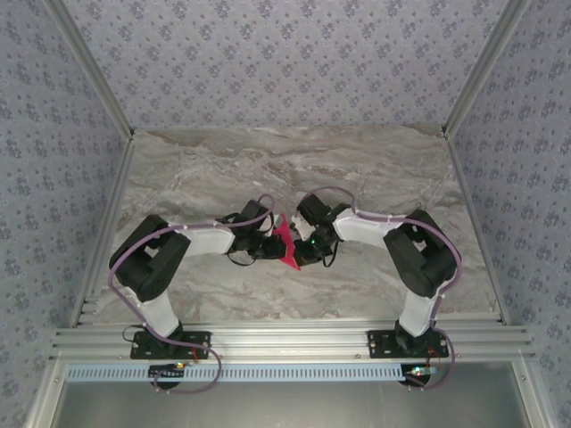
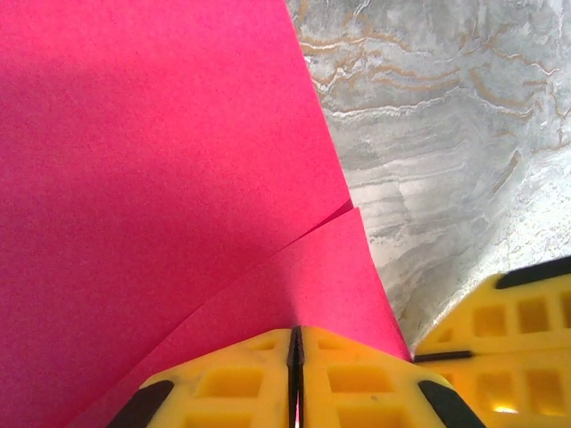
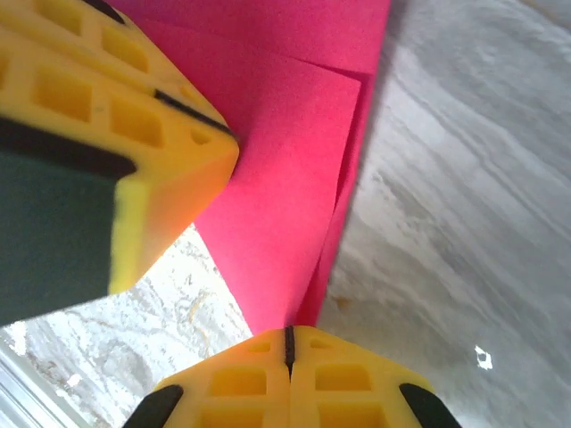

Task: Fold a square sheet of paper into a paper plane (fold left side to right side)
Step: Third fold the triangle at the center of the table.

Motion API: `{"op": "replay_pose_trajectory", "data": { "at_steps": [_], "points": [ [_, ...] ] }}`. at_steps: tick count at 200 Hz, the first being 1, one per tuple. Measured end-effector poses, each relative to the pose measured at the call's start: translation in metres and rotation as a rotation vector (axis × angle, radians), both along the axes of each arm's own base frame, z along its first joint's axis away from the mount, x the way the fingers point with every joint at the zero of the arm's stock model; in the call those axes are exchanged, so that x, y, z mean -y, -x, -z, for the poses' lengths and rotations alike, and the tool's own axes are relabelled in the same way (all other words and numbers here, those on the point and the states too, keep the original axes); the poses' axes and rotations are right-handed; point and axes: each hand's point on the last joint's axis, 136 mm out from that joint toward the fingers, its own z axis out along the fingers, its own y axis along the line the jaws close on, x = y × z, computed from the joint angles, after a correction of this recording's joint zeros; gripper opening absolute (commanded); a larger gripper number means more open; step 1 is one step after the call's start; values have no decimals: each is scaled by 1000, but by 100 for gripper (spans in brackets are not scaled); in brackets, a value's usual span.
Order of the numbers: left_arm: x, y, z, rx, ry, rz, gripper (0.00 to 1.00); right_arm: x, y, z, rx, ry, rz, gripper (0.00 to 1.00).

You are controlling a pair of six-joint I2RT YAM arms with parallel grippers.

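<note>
At the middle of the marble desk [image 1: 375, 169] the two arms meet, and the magenta-pink sheet of paper [image 1: 285, 242] is held between them, lying nearly flat as a folded, pointed shape. The left jaws are clamped on one edge of the paper, their yellow fingers [image 2: 357, 374] flush together where the sheet runs into the seam, with overlapping layers fanning out ahead. The right jaws are likewise clamped on a narrow corner of the sheet, fingers [image 3: 232, 383] pressed together. The two pairs of jaws sit close beside each other
</note>
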Motion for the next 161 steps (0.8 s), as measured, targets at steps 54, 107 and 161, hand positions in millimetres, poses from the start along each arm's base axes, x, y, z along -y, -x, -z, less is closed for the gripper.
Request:
{"op": "replay_pose_trajectory", "data": {
  "at_steps": [54,107,161],
  "points": [
    [0,0,0,0,0,0,9,-19,10,-13,-18,-71,5,0],
    [0,0,0,0,0,0,8,-24,14,7,-76,-65,16,0],
    [0,0,0,0,0,0,8,-19,13,11,-94,-83,35,0]
  ]
}}
